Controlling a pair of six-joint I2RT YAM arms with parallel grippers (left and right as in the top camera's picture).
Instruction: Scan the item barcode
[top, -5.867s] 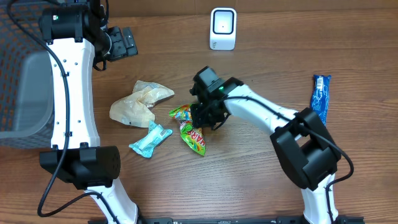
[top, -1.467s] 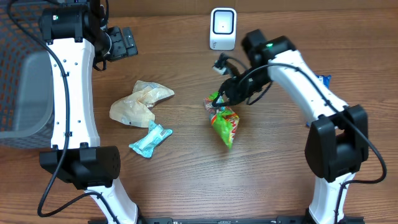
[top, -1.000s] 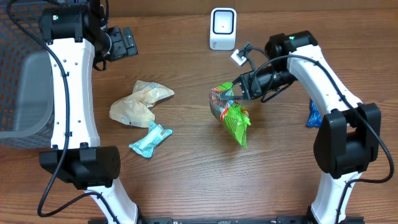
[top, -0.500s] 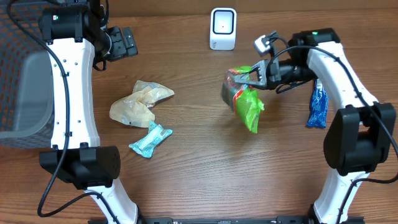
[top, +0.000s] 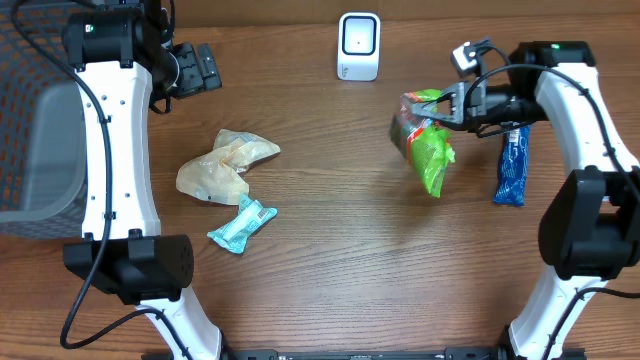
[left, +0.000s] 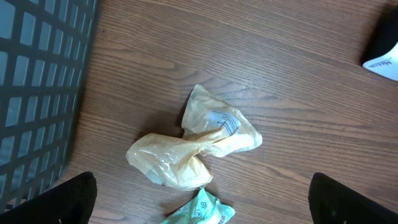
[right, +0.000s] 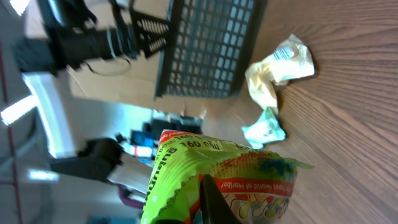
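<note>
Bag (top: 430, 155) hangs clear of the desk (top: 330, 280), pinched at its top edge by R end effector (top: 443, 101). In overhead view it sits right of the scanner (top: 358, 46) and just beside the blue packet (top: 513, 160), not in front of the scanner window yet.

Risks, imo:
- Grip is a thin pinch on the crimped edge and the body dangles free below. A fast swing or wrist roll could make the bag slip out or twist.
- No barcode visible in any view, so can't tell which face carries it. Wrong face toward the scanner = no read.
- Film looks crinkled and glossy; a fold or glare across the code could kill the read too.
- On a low approach the dangling bag may brush the blue packet or knock the scanner.

End effectors:
- R jaws fully closed on the bag's top edge; wrist cam shows a finger (right: 211, 202) pressed against the green film.
- L end effector (top: 195, 68) is wide open and holds nothing. It's up near the basket (top: 40, 120), looking down on the yellow wrapper (left: 199, 140) and teal packet (left: 202, 211).
</note>
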